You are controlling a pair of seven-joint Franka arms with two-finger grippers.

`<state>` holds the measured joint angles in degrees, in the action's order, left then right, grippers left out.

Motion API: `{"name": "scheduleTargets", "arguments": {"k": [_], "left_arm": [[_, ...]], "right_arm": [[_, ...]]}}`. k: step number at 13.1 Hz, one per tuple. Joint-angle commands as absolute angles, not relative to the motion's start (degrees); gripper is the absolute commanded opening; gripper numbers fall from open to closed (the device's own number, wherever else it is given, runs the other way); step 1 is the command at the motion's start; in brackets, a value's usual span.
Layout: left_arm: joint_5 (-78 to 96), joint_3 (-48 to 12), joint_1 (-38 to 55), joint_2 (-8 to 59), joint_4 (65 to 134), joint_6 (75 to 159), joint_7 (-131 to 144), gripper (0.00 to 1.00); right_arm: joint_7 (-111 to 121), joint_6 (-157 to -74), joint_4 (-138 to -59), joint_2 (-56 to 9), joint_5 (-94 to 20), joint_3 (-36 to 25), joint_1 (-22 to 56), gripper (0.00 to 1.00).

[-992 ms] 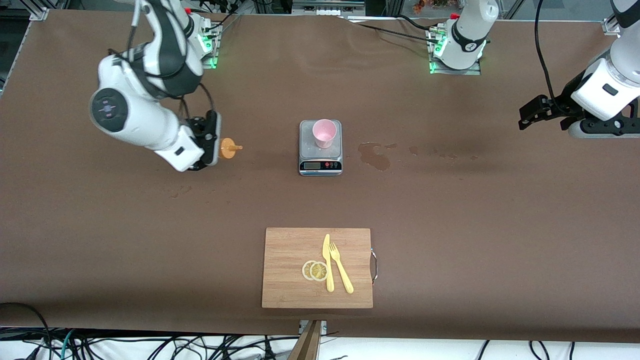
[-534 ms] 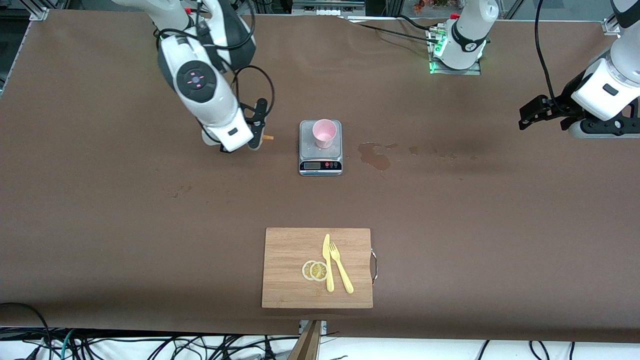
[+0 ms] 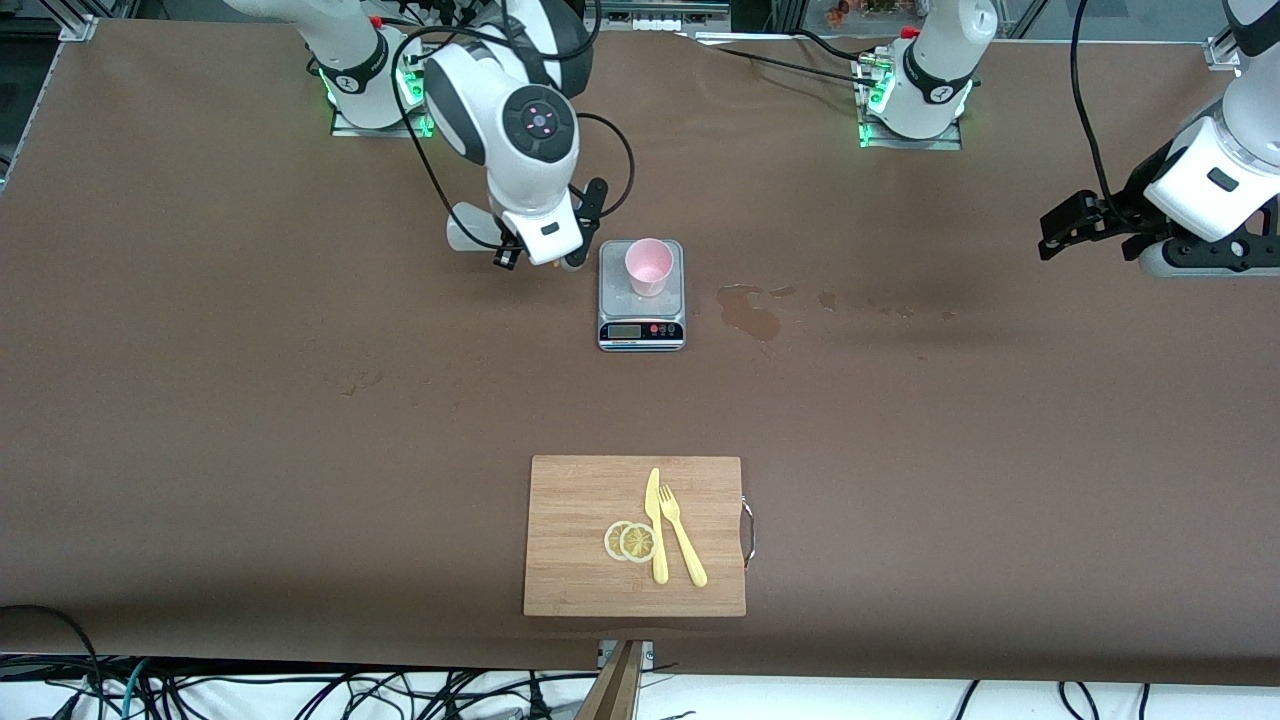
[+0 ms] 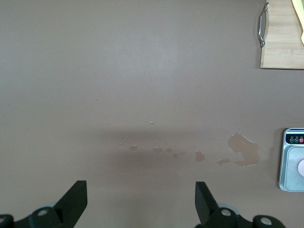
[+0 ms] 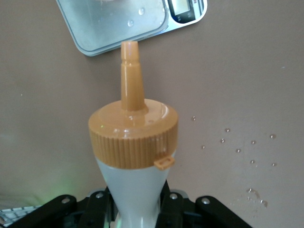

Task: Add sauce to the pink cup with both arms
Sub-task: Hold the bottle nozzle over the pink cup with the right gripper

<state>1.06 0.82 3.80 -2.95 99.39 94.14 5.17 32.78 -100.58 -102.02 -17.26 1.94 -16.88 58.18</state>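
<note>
High front camera faces the arms; both downward-looking wrist cameras share the scale.

Table cover: matt brown, paper-like. Scale: brushed metal top, glossy wet patches in right wrist view. Sauce: translucent whitish plastic, ribbed glossy orange cap. Pink cup: smooth plastic. Cutting board: matt wood, metal handle.

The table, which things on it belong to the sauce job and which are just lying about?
For the job:
- sauce bottle, held by the right gripper beside the scale
- pink cup, standing on the scale
- left gripper, open, waiting at its end of the table

Lying about:
- cutting board
- knife, fork, lemon slices
- spill
</note>
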Motion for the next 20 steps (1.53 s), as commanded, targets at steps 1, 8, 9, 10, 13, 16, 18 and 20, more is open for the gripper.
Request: {"name": "scheduleTargets", "arguments": {"k": [1,8,9,10,13,16,18,20], "left_arm": [[0.1,1.1,4.0,-2.8,99.0,94.0,4.4,1.00],[0.1,1.1,4.0,-2.8,99.0,93.5,4.5,1.00],[0.0,1.1,4.0,-2.8,99.1,93.5,4.5,1.00],[0.0,1.0,4.0,-2.8,99.0,93.5,4.5,1.00],[0.0,1.0,4.0,-2.7,99.1,93.5,4.5,1.00],[0.0,1.0,4.0,-2.7,99.1,93.5,4.5,1.00],[0.1,1.2,4.0,-2.8,99.0,93.4,4.5,1.00],[0.0,1.2,4.0,-2.8,99.0,92.6,4.5,1.00]], "right_arm": [[30.0,-95.2,-96.9,-19.8,3.6,-17.2,60.2,0.00],[24.8,-90.2,-91.9,-25.6,4.7,-17.2,65.6,0.00],[24.7,-90.1,-91.9,-26.0,4.7,-17.2,65.9,0.00],[22.9,-89.7,-91.9,-26.5,4.9,-17.2,66.4,0.00],[21.6,-87.2,-88.8,-29.3,5.1,-17.1,67.5,0.00],[21.7,-84.4,-85.9,-30.9,5.1,-17.1,67.4,0.00],[21.8,-83.9,-85.6,-31.4,5.1,-17.2,67.4,0.00],[21.8,-82.5,-82.8,-33.2,4.9,-17.2,67.2,0.00]]}}
